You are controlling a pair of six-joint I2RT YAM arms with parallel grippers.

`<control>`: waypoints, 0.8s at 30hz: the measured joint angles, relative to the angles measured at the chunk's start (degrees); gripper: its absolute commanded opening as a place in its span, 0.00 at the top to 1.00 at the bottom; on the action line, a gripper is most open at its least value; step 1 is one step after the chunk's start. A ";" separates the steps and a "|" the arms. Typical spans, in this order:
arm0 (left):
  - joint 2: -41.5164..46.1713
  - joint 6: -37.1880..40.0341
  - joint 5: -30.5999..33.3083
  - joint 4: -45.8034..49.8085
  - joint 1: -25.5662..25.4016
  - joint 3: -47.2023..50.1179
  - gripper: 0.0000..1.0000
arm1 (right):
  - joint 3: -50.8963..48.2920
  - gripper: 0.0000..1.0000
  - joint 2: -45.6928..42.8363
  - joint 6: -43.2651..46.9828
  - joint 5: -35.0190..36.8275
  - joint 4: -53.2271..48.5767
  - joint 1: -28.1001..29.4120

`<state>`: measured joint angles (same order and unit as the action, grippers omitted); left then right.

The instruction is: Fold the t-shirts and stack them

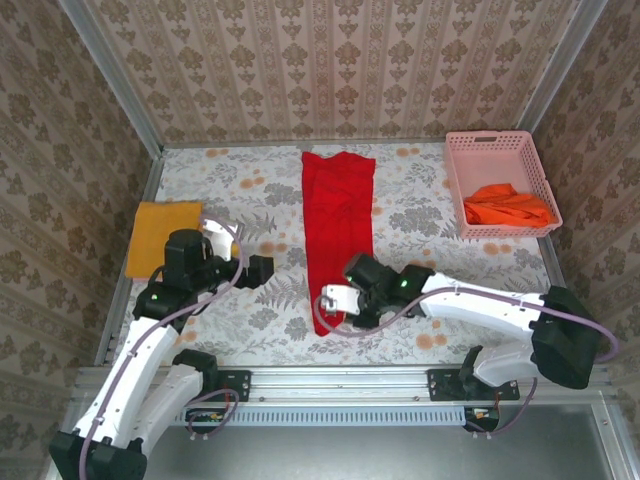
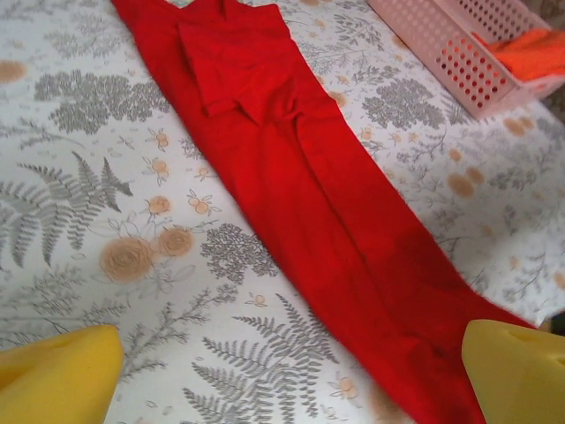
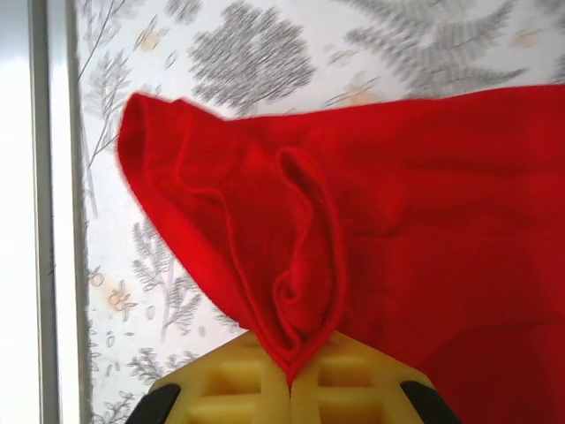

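Yellow pads (image 3: 221,389) of my right tool (image 3: 290,393) sit at the bottom of the right wrist view, clenched on a bunched fold of the bright red cloth t-shirt (image 3: 424,221), hem pinched between them. Top view adds the layout: red shirt (image 1: 338,210) lies as a long narrow strip on the floral-patterned desk (image 1: 230,180), running from the far edge toward me, right tool (image 1: 335,298) at its near end. Left tool (image 1: 262,270) is just left of the strip. Left wrist view settles its state: left tool (image 2: 282,384) released, fingers wide apart, grasping nothing, red strip (image 2: 291,177) running away diagonally. Top view also gives the folded mustard-yellow cloth t-shirt (image 1: 163,237), flat at the desk's left edge, and the crumpled orange cloth t-shirt (image 1: 508,205) inside the pink plastic lattice basket (image 1: 500,140) at far right. Left wrist catches a basket corner (image 2: 441,44) with a bit of orange (image 2: 530,49).
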<state>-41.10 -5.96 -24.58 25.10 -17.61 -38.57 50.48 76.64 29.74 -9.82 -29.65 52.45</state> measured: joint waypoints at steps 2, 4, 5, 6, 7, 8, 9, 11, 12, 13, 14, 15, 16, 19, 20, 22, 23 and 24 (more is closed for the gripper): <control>0.09 4.26 -1.33 0.68 0.07 0.00 0.00 | 2.86 1.00 -0.09 1.75 -1.57 -1.62 -3.28; 0.48 7.45 -3.15 1.27 0.15 0.00 0.00 | 5.42 1.00 0.11 3.56 -3.06 -2.99 -6.21; 0.76 9.01 -4.31 1.55 0.31 0.00 0.00 | 6.80 1.00 0.44 4.50 -3.74 -3.67 -7.58; 1.03 10.19 -5.20 1.73 0.44 0.00 0.00 | 8.20 1.00 1.05 5.40 -4.33 -4.07 -8.98; 1.11 11.06 -5.79 1.77 0.46 0.02 0.00 | 9.31 1.00 1.84 6.27 -4.68 -4.35 -10.01; 1.20 12.04 -6.43 1.77 0.57 0.04 0.00 | 10.88 1.00 3.10 7.19 -5.09 -4.94 -11.17; 1.20 12.72 -6.86 1.75 0.72 0.15 0.00 | 12.57 1.00 4.83 8.04 -5.44 -5.35 -12.22; 1.20 13.88 -7.41 1.77 0.83 0.61 0.00 | 15.32 1.00 8.59 9.42 -5.88 -5.75 -13.79; 1.18 14.45 -7.50 1.79 0.83 0.92 0.00 | 16.87 1.00 10.78 9.99 -6.05 -6.03 -14.56; 1.14 14.86 -7.63 1.86 0.83 1.18 0.00 | 18.05 1.00 12.52 10.47 -6.14 -6.29 -15.10; 1.03 15.28 -7.65 1.97 0.83 1.42 0.00 | 19.47 1.00 14.43 10.88 -6.14 -6.73 -15.65; 0.90 15.61 -7.72 2.10 0.83 1.53 0.00 | 20.87 1.00 16.31 11.10 -6.10 -7.04 -16.11; 0.72 15.87 -7.82 2.12 0.83 1.57 0.00 | 22.40 1.00 18.08 11.52 -6.08 -7.58 -16.55; 0.61 16.09 -8.24 1.70 1.09 1.84 0.00 | 27.54 1.00 23.10 12.35 -6.01 -9.18 -17.86; 0.61 16.09 -8.52 1.46 1.20 1.99 0.00 | 29.18 1.00 24.61 12.55 -5.92 -9.70 -18.29; 0.59 16.09 -8.90 1.09 1.42 2.29 0.00 | 32.39 1.00 27.45 12.90 -5.79 -10.58 -19.19; 0.55 16.09 -9.16 1.05 1.53 2.34 0.00 | 34.05 1.00 29.00 13.22 -5.62 -10.97 -19.63; 0.44 16.09 -9.38 1.03 1.57 2.34 0.00 | 35.60 1.00 30.45 13.44 -5.42 -11.39 -20.02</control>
<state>-40.66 10.13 -33.95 26.13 -16.03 -36.23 86.08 107.09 43.18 -15.25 -41.04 32.42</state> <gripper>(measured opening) 0.997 0.052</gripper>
